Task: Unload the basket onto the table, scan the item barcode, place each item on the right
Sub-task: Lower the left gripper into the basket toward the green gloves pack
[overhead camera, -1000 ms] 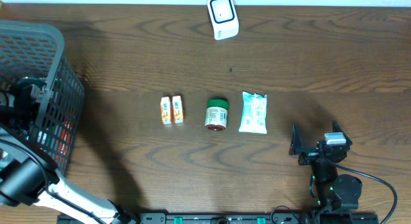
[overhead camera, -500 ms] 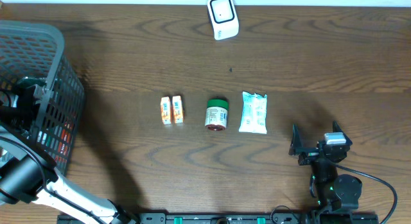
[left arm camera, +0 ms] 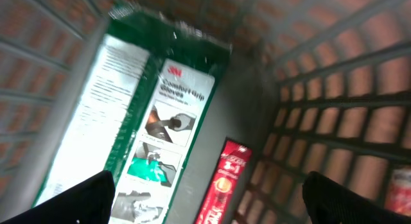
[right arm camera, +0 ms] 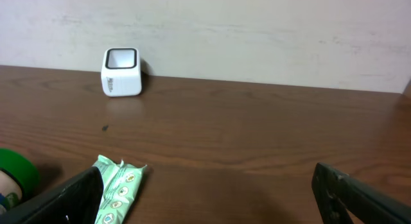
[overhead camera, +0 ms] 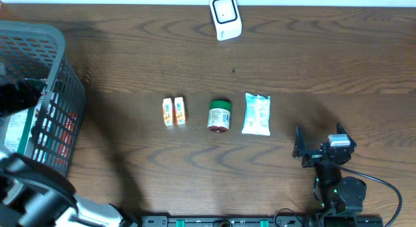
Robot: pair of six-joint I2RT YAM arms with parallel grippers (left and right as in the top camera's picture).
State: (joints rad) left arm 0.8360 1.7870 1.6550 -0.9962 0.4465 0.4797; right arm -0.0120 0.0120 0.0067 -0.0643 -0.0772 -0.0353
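Note:
The white barcode scanner (overhead camera: 225,17) stands at the table's far edge, also in the right wrist view (right arm camera: 122,72). My left gripper (left arm camera: 209,208) hangs open inside the grey basket (overhead camera: 55,71), blurred in the overhead view (overhead camera: 19,95). Below it lies a green-and-white glove package (left arm camera: 154,115), free of the fingers, with a red packet (left arm camera: 221,182) beside it. On the table lie two small orange boxes (overhead camera: 173,112), a green-lidded jar (overhead camera: 219,116) and a mint-green packet (overhead camera: 257,114). My right gripper (overhead camera: 317,144) rests open and empty near the front right.
The basket's lattice walls (left arm camera: 340,102) close in tightly around the left gripper. The right wrist view shows the mint packet (right arm camera: 119,185) just ahead-left of its fingers and a pale wall behind the table.
The left gripper has opened wide and pulled back; the glove package now lies loose in the basket. The right arm and the table items have not moved.

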